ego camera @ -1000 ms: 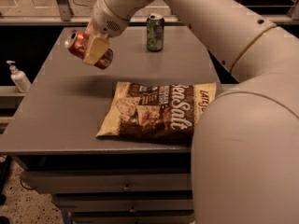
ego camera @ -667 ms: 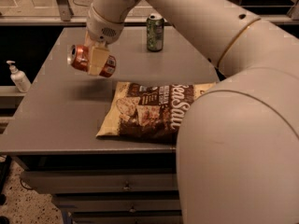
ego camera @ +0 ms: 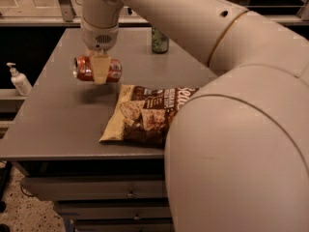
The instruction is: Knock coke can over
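Observation:
The coke can (ego camera: 87,69) is a red-orange can with a silver top, held on its side, level, a little above the grey table (ego camera: 63,115). My gripper (ego camera: 101,71) is shut on the coke can around its middle, with one pale finger (ego camera: 101,67) across the can's front. The can's silver top points left. The gripper hangs over the table's left-middle part, just left of the chip bag.
A brown and cream chip bag (ego camera: 145,112) lies flat near the table's front. A dark green can (ego camera: 160,39) stands upright at the back. A white pump bottle (ego camera: 19,79) stands on a ledge left of the table. My arm fills the right side.
The gripper has moved toward the table's front and lower with the coke can in it. The can has turned from tilted to lying level.

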Motion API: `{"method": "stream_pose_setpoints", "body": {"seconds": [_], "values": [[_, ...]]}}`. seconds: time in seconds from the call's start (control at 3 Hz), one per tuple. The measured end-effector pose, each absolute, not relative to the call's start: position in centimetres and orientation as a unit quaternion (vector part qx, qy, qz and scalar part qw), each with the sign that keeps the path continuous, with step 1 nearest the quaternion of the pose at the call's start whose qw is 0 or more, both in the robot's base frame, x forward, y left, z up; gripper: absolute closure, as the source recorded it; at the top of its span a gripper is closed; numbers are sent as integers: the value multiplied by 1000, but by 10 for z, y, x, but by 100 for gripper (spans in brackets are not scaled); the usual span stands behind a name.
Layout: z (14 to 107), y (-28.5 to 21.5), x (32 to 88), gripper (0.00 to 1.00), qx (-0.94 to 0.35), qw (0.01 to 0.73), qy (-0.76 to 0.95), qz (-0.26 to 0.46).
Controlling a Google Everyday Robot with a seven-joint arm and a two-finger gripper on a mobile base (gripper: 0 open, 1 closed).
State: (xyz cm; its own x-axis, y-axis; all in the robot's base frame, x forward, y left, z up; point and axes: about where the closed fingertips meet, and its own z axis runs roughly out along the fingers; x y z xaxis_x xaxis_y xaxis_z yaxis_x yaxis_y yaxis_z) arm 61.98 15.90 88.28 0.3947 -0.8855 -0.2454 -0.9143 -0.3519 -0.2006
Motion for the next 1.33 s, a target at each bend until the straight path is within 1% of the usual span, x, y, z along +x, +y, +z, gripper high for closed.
{"method": "stream_pose_setpoints", "body": {"seconds": [0.33, 0.67, 1.33], "values": [[873, 163, 616, 100, -827, 138, 544, 22], [866, 167, 611, 83, -827, 133, 546, 7], [855, 178, 601, 36, -830, 125, 544, 4]]}}
